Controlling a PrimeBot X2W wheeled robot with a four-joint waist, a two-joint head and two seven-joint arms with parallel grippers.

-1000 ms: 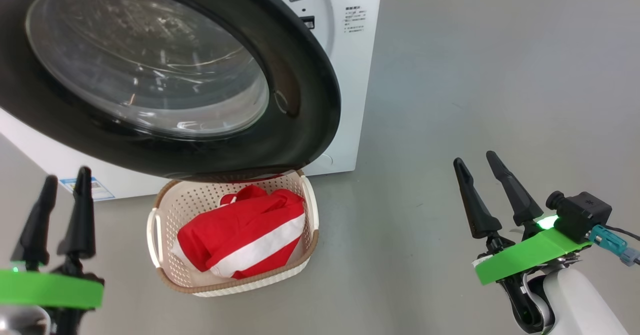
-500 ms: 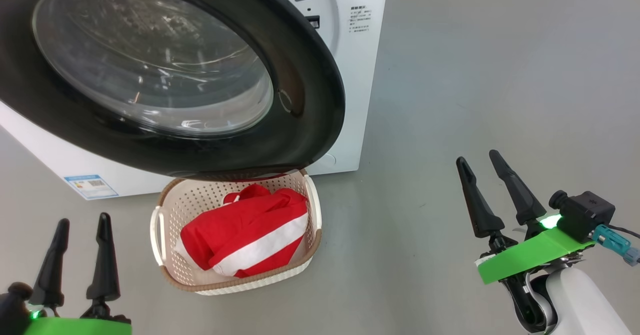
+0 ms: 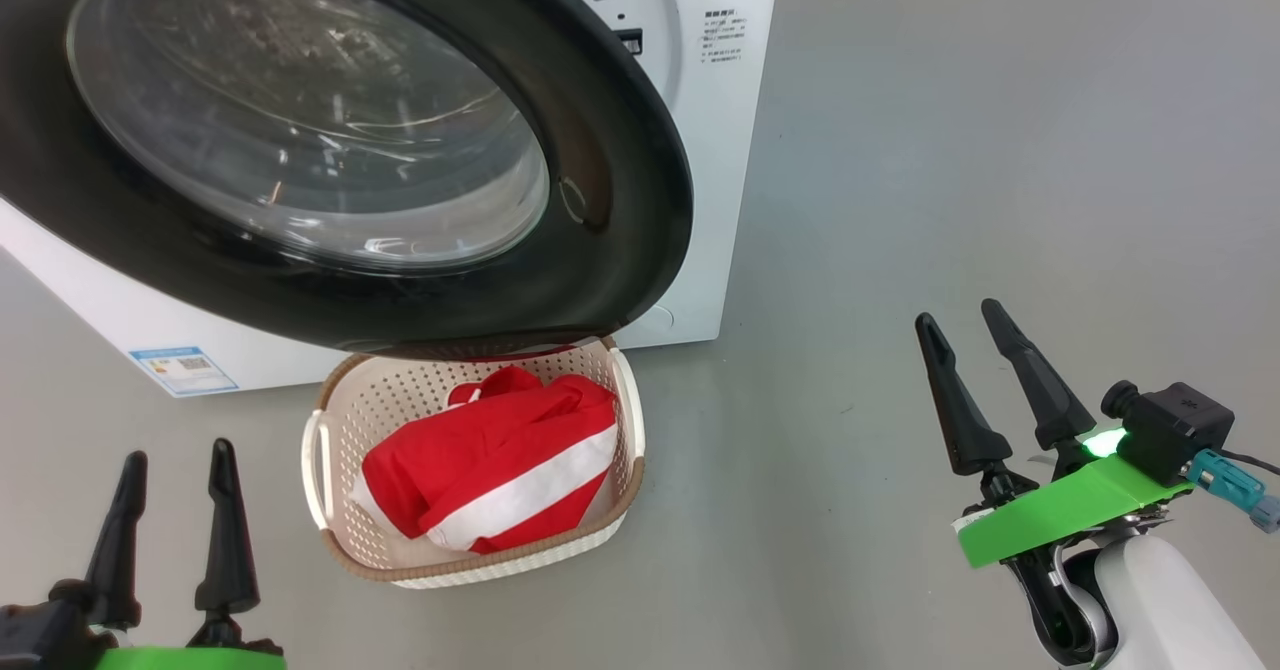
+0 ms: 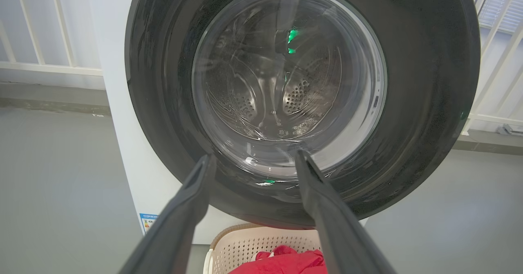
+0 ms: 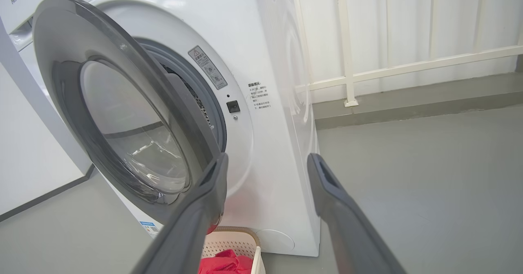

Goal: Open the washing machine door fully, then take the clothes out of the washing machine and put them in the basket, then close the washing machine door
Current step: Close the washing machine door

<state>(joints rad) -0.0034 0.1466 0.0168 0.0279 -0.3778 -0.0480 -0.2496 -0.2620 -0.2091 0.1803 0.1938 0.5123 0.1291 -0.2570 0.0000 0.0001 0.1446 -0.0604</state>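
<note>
**Door ajar, clothes in basket, both grippers empty**

The washing machine (image 3: 715, 150) stands on the grey floor (image 3: 950, 130), with a blue label (image 3: 183, 370) low on its front, towards the left corner. The washing machine door (image 3: 300, 140) is not latched. In the right wrist view it stands swung partly out from the front panel, and the grey gasket (image 5: 212, 102) shows in the gap behind it. In the left wrist view the perforated steel drum (image 4: 294, 98) shows through the glass bowl.

The basket (image 3: 340, 540) rests on the floor at the foot of the machine's front, towards its right corner. In the head view the lower edge of the door covers the basket's far rim. The clothes (image 3: 490, 470) lie bundled inside the basket, red with a broad white stripe running across them. They fill most of the basket, and its left end shows bare perforated wall.

The left gripper (image 3: 178, 450) is raised at about door height, left of the basket in the head view, apart from it, with its two fingers spread and nothing between them. In its wrist view the fingers point at the door glass. Whether they touch the door cannot be told from that view.

The right gripper (image 3: 956, 310) is over bare floor well to the right of the basket and machine. Its fingers are likewise spread and empty. A green tape band (image 3: 1070, 515) wraps its wrist below the fingers.
</note>
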